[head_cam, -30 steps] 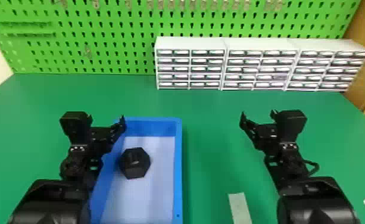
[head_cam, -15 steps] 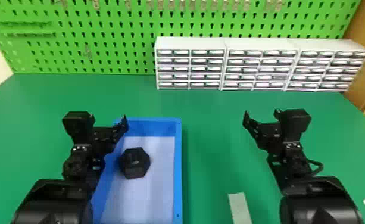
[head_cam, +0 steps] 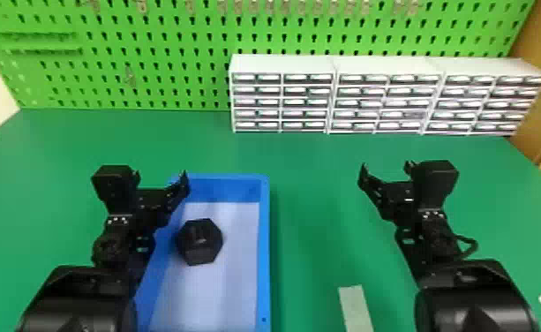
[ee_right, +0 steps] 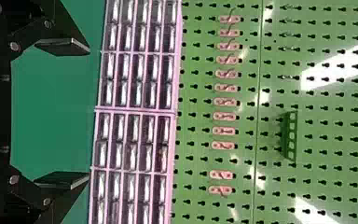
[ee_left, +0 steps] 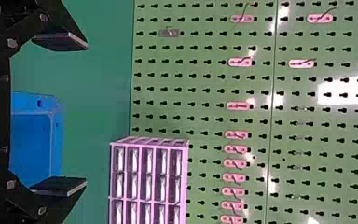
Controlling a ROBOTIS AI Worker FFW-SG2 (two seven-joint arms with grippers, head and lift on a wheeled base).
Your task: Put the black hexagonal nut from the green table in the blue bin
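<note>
Black hexagonal nut [head_cam: 199, 242] inside the blue bin [head_cam: 264, 265], both grippers empty.
The nut sits on the bin's pale floor, toward its left side, and the bin stands on the green counter [head_cam: 309, 229]; the left gripper [head_cam: 161, 176], fingers spread apart, seems to hang just by the bin's far left corner, though its height is hard to judge, while the right gripper [head_cam: 386, 170], also spread wide, is over to the right, well apart from the bin.
</note>
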